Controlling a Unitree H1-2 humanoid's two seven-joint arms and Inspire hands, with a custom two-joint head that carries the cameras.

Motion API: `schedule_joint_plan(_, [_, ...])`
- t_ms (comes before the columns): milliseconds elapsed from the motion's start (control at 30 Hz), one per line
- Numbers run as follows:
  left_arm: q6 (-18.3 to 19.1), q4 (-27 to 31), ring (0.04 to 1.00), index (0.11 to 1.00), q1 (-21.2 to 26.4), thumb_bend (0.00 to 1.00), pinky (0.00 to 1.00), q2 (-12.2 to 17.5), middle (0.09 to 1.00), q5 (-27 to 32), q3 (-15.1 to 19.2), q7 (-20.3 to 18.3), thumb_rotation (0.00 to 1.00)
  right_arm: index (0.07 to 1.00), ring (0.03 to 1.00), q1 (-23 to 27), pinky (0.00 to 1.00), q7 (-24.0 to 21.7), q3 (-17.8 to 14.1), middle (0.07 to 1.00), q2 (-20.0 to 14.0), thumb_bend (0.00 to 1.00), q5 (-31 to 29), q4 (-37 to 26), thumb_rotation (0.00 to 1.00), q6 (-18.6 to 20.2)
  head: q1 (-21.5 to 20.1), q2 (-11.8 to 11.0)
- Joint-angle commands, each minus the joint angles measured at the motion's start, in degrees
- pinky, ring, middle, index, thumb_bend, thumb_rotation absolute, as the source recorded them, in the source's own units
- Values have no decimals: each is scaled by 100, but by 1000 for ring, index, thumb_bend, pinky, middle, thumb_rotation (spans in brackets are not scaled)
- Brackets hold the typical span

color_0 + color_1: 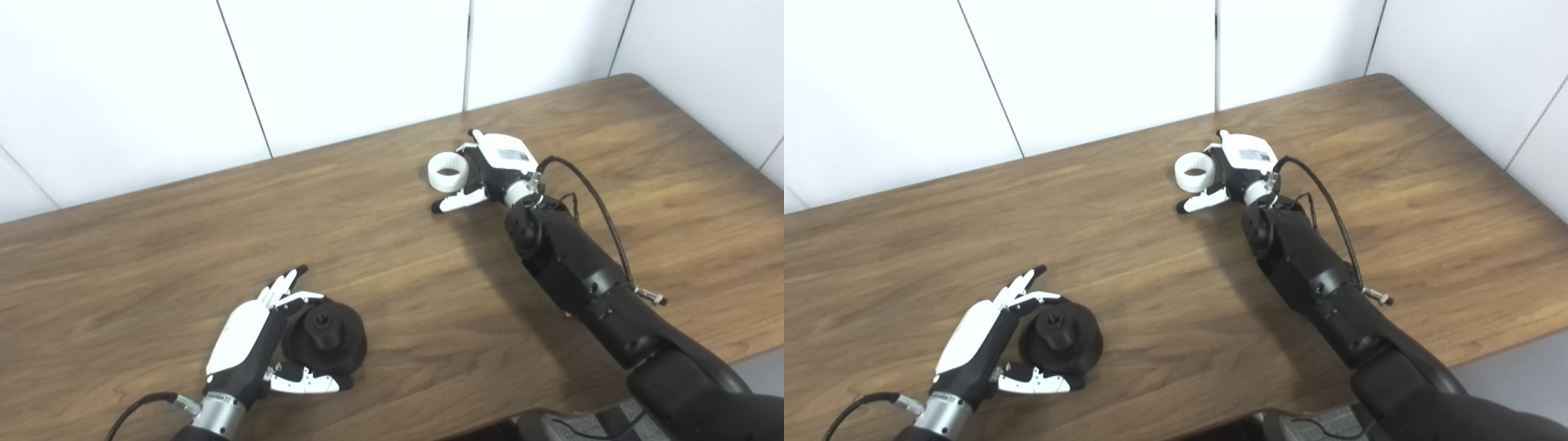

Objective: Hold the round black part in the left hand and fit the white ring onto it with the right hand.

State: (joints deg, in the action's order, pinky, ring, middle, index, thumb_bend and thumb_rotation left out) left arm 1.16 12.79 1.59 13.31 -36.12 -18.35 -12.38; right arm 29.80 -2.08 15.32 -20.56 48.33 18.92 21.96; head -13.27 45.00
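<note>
Presently, two stations on one wooden table (pixel 380 245).

Item one, near left: round black part (pixel 325 339), a domed disc with a raised hub facing up, resting on the wood. The left hand (pixel 257 343) cups it from the left side, thumb lying along the near edge, fingers (pixel 283 285) extended past the far edge and not wrapped round it (a cradle, I'd say, not a lift).

Item two, far and right of centre: white ring (pixel 448 171), open side up, on or just above the table; I cannot tell which. The right hand (pixel 490 168) is at its right side, thumb stretched toward the near left beneath it, fingers hidden behind the ring. Whether they pinch the wall I cannot tell.

The two pieces are well apart.

Advice for the step: have the right hand take the ring by its outer wall only, leaving the bore free. Meanwhile the left should close firmly on the disc's rim and keep the hub upward, clear of fingers.
</note>
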Motion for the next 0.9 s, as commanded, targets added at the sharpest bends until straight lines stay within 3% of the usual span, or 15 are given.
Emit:
schedule_joint_plan(0, [-6,182,1000,637,122,946,1000,-15,1000,-8,37,18,297,729,963,258,902,203,30,963,43,814,4,50,512,-88,8,7])
schedule_joint_plan(100, [10,190,1000,637,118,947,1000,-27,1000,-23,33,20,297,713,954,237,895,361,19,950,105,805,-52,101,500,-117,8,9])
schedule_joint_plan(433, [47,237,1000,637,81,949,1000,-53,1000,-56,34,4,305,602,947,94,958,1262,-63,892,306,719,-313,301,314,-507,46,38])
schedule_joint_plan(500, [39,232,1000,636,84,950,1000,-58,1000,-42,37,9,308,527,946,61,978,1430,-120,883,355,583,-406,298,205,-606,46,38])
schedule_joint_plan(567, [24,225,1000,636,85,949,1000,-64,1000,-28,40,18,300,495,946,43,996,1543,-139,875,383,528,-447,300,156,-671,42,46])
schedule_joint_plan(867, [39,241,1000,638,82,947,1000,-71,1000,-69,34,13,301,485,927,22,1000,1797,-121,843,370,518,-460,338,140,-821,55,74])
